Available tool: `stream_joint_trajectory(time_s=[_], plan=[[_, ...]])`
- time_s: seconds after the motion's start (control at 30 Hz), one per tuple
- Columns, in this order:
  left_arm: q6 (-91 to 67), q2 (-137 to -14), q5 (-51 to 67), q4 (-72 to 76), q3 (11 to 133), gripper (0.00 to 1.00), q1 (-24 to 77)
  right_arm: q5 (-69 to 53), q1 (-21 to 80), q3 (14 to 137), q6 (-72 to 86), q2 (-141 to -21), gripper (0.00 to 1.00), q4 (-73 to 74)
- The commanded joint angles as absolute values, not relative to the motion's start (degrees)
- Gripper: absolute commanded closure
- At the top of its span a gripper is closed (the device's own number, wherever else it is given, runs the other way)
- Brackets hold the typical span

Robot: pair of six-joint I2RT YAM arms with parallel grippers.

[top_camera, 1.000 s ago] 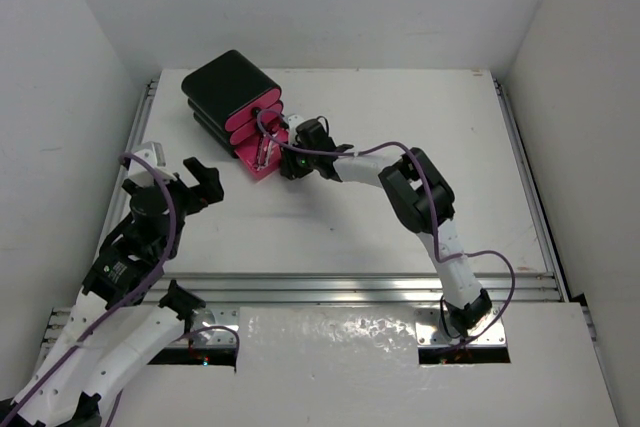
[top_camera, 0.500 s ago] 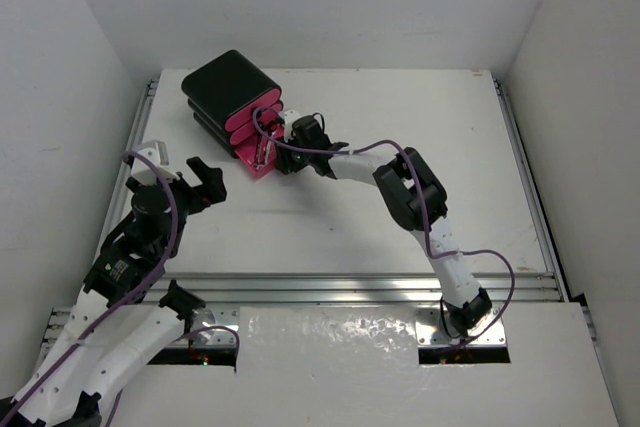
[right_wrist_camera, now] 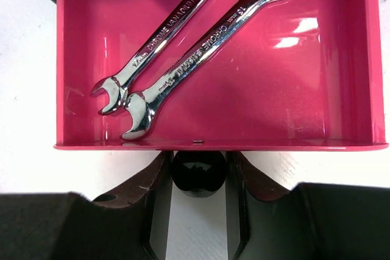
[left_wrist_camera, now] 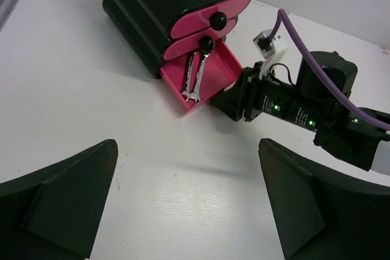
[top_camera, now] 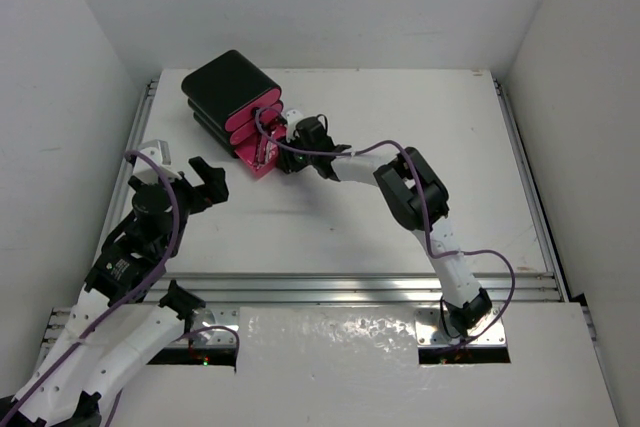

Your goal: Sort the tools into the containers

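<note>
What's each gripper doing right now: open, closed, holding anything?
Left gripper: open, empty.
Right gripper: closed on the knob of the open drawer.

You can't see into the two shut drawers [left_wrist_camera: 196,24]. From the right wrist, the wrenches [right_wrist_camera: 183,47] run off the top edge, as does the open drawer [right_wrist_camera: 347,89]. Its knob [right_wrist_camera: 199,172] is hidden from the left wrist behind the right gripper [left_wrist_camera: 234,98]. From above, the wrenches are too small for you to make out.
</note>
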State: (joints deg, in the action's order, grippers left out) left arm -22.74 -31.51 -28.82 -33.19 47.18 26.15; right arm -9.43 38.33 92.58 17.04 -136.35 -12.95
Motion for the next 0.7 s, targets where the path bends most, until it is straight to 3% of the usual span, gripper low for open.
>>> stream_joint_trajectory(time_s=[0.0,0.47,0.67], plan=[[-22.06,-31.38,-27.95,-30.5,47.2,0.01,25.75,-10.81,38.06,98.08,16.44,-136.48,0.66,-18.46],[-21.71,-31.11,-27.07,-30.23,46.93,0.01,25.75,-11.6,37.18,107.31,18.98,-143.35,0.65,-19.51],[-21.53,-31.2,-26.37,-29.97,46.85,0.01,25.75,-11.95,36.83,107.58,22.06,-144.93,0.55,-23.55]])
